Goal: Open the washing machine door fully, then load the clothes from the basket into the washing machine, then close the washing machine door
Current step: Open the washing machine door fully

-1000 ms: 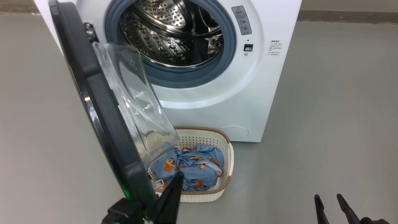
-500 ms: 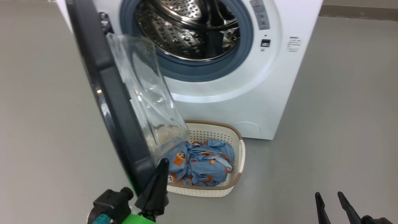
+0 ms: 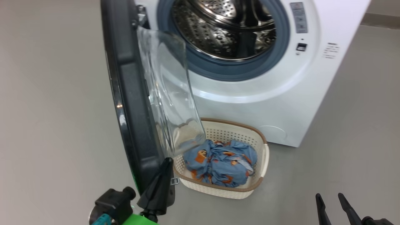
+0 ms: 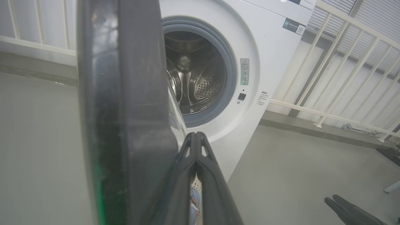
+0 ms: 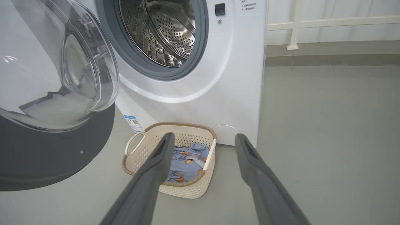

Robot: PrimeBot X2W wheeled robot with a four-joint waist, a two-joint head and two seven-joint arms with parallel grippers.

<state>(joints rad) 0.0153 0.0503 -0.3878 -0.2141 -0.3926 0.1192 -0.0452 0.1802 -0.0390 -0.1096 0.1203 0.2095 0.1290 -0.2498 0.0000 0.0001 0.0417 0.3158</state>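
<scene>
One washing machine door (image 3: 131, 103), glossy black ring, hangs open on the hinge at the left of the washing machine (image 3: 281, 103), nearly edge-on in the head view. Its clear glass bowl (image 3: 168, 93) bulges toward the opening. White boxy body, blue-grey gasket (image 3: 225, 70), perforated steel drum (image 3: 225, 28)

Left end effector (image 3: 168, 162) is pinched closed on nothing, tip right at the door's lower inner rim; can't tell if it touches. Right end effector (image 3: 328, 197) is spread wide, holding nothing, low right, well apart from everything

Versus a second ago: the whole head picture slid sideways, so the camera moved. Relative to the basket, the door covers less of its left end. Left tip no longer overlaps the clothes. Right end effector unchanged

Basket (image 3: 218, 191), cream with a brown rim, sits on the floor (image 3: 343, 140) just in front of the machine's base. Clothes (image 3: 222, 162), blue with orange figures, lie bunched inside it
</scene>
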